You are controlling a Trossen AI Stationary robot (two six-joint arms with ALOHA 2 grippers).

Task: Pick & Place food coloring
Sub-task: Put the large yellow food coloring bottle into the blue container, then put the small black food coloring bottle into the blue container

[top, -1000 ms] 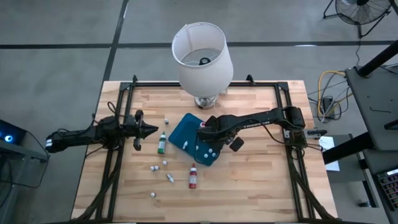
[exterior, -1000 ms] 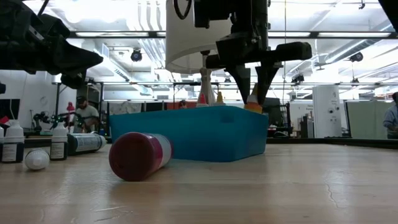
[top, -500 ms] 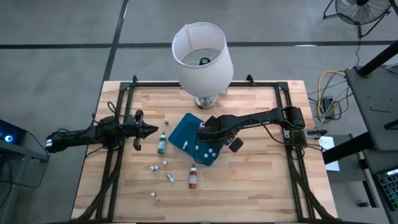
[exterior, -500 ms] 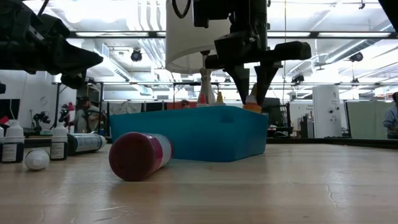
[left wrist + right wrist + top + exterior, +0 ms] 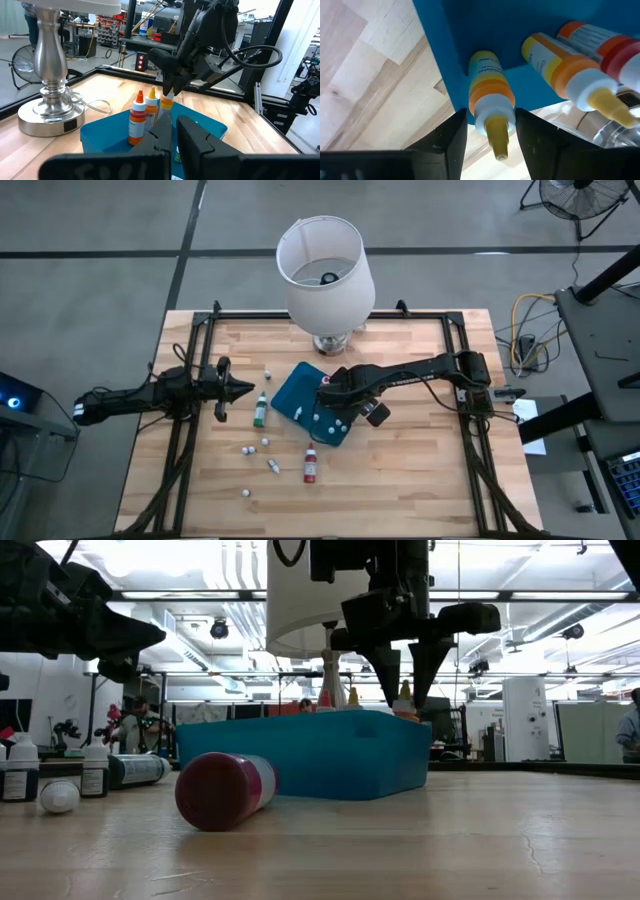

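Right gripper (image 5: 404, 690) sits over the blue tray (image 5: 292, 393) at centre of the high view, a bit right of middle, fingers spread w/ a visible gap either side of an orange-banded bottle (image 5: 489, 102) standing upright in the tray. In the right wrist view the cap pokes up between the two dark fingers (image 5: 451, 134), not pinched, so I'd call it released, bottle just set down. Two more bottles (image 5: 142, 114) stand close by in the same tray, nearly touching each other.

Left gripper (image 5: 237, 390) waits left of centre in the high view, clenched shut on nothing, pointing at the green bottle (image 5: 260, 411) lying on the wood beside the tray. Red bottle (image 5: 310, 464) lies lower centre, below the tray; in the low view it's the fat round end at lower left (image 5: 222, 789). Small white caps (image 5: 257, 446) scattered around the lower middle of the table.

To do this step well, imo: lift straight up, no sideways drift, since the fingertips flank the cap closely and any swing could tip the bottle into its neighbours. Keep the fingers wide till clear of the tip. Watch the lamp (image 5: 325, 272) at top centre when swinging off for the red one
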